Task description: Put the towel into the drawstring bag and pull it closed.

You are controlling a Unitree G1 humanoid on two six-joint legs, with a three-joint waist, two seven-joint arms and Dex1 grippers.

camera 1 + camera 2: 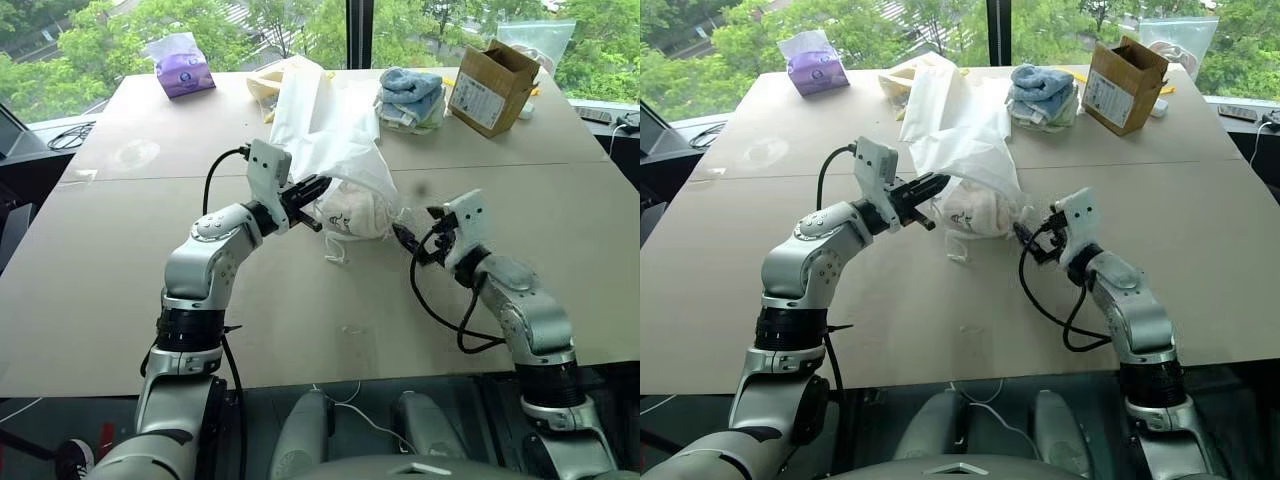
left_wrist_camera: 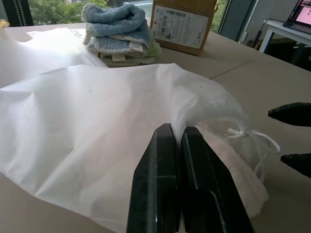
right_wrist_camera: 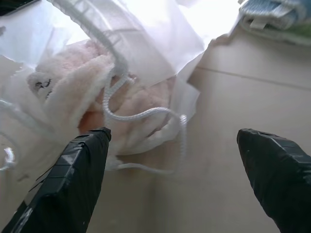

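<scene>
Faintly, perhaps script: dark mark on the towel [image 3: 73, 104].

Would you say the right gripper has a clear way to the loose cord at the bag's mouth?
Probably yes: the right gripper is open, the cord loops between its fingers, and nothing lies between them.

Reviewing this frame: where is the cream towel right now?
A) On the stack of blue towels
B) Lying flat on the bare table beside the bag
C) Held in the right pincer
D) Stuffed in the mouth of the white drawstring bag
D: the towel bulges in the mouth of the drawstring bag, with a white cord looped over it; the right pincer is open beside it.
</scene>
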